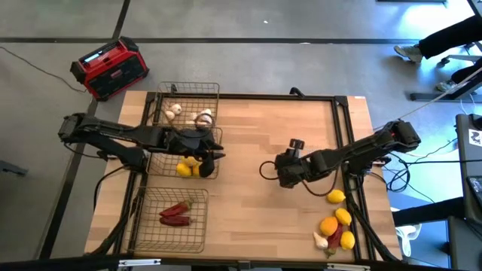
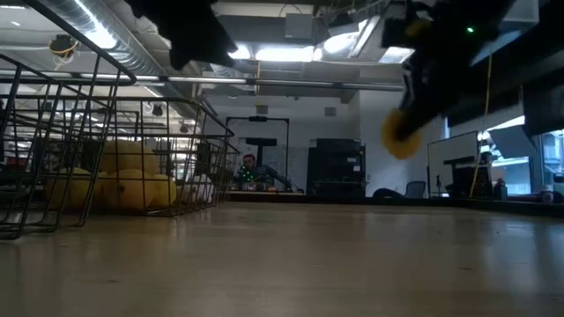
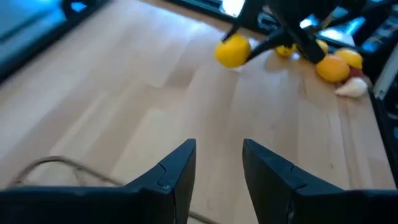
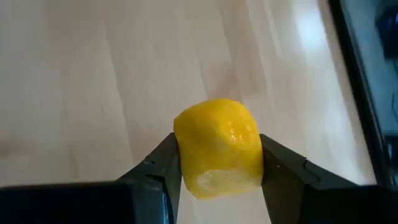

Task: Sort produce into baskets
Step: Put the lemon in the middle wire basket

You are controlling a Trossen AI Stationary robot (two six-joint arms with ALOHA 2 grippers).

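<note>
Worktop carries three wire baskets at 9 o'clock: top basket with about five garlic bulbs, middle basket with lemons partly hidden by the left arm, bottom basket with two chili peppers. Loose pile at 5 o'clock: roughly three lemons, one orange, one garlic; the count is uncertain. Left gripper over the middle basket, fingers parted, holding nothing. Right gripper, centre-right above the worktop, fingers clamped on one lemon.
</note>
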